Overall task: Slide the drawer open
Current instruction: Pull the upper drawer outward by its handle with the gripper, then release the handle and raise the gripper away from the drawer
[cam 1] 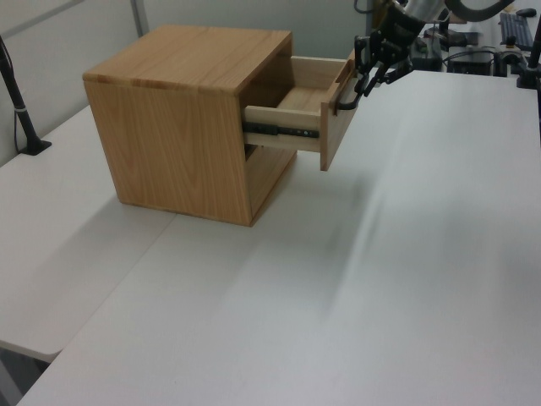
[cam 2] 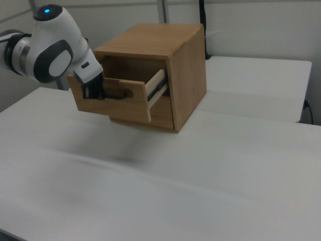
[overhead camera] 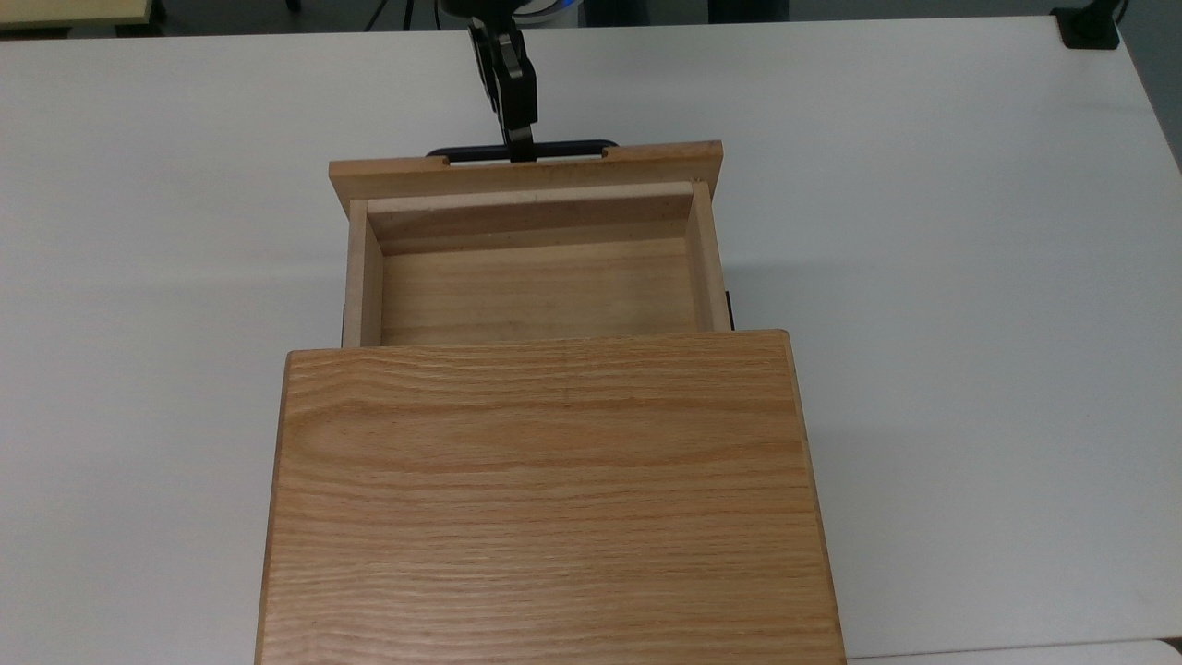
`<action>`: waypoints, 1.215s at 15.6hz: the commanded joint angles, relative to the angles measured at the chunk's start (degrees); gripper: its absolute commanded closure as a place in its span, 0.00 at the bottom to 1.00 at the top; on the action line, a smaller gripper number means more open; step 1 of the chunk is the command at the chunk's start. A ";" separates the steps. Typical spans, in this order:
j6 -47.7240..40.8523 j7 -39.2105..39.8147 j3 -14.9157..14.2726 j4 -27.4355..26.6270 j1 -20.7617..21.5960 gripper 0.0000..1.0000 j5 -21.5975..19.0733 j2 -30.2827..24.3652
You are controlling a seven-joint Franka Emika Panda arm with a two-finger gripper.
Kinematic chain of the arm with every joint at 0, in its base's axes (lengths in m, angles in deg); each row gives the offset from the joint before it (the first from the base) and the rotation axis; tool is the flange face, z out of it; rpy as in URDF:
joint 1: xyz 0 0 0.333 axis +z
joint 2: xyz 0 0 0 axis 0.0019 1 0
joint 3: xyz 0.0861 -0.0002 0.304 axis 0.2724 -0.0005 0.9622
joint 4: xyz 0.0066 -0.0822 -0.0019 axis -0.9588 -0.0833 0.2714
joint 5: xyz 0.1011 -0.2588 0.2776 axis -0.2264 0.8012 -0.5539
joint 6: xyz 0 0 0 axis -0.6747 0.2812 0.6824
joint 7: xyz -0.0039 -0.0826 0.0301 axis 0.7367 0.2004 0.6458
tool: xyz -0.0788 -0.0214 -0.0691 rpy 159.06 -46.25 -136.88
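End effector (overhead camera: 523,148) clamped around drawer handle (overhead camera: 563,149)

One cabinet (overhead camera: 549,499) stands on one white surface (overhead camera: 970,277). It has one drawer (overhead camera: 531,277), and the drawer carries one black bar handle (overhead camera: 563,148). One metal slide rail (cam 1: 279,131) shows on the drawer's side in the left view. One robot arm (cam 2: 47,47) is present, with one gripper (overhead camera: 519,148). One black post (cam 1: 21,110) stands at the left view's left edge, and one dark block (overhead camera: 1090,28) sits at the top view's upper right corner.
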 commanded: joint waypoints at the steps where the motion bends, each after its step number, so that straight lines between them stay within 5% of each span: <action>1: -4.20 5.79 -1.66 -2.80 0.23 0.81 -2.35 -2.47; 7: -5.86 5.70 -2.71 -2.54 0.23 0.78 -2.44 -3.00; 9: -6.13 5.09 -2.80 -1.23 0.23 0.41 -2.53 -2.82; 12: -6.22 3.68 -3.15 1.93 0.14 0.39 -2.53 -2.91; 16: -9.02 4.46 -3.59 3.69 0.41 0.20 -2.61 -2.91; 19: -18.05 17.06 -3.07 5.71 0.93 0.00 -2.61 -2.91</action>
